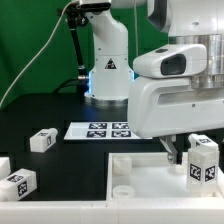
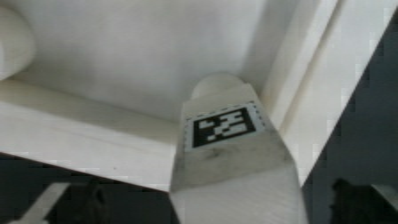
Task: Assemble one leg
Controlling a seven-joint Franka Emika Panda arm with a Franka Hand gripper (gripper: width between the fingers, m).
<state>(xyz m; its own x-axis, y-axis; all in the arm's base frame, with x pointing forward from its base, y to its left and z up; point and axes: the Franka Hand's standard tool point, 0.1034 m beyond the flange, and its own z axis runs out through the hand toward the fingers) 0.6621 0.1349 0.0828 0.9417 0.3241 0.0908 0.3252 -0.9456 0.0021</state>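
Note:
My gripper [image 1: 188, 153] is open around a leg [image 1: 203, 161], a small white post with a black-and-white tag. The leg stands upright in the far right corner of the large white square tray [image 1: 128, 178]. In the wrist view the leg [image 2: 228, 140] runs out from between the dark fingers [image 2: 43, 205], its tag facing the camera, with its far end over the tray's inner wall [image 2: 107, 110]. Two more legs lie on the black table at the exterior view's left, one [image 1: 42, 140] farther back and one [image 1: 18, 183] near the front.
The marker board [image 1: 98, 130] lies flat behind the tray. The robot base [image 1: 105, 65] stands at the back, with a black pole [image 1: 76, 45] beside it. A green backdrop closes the far side.

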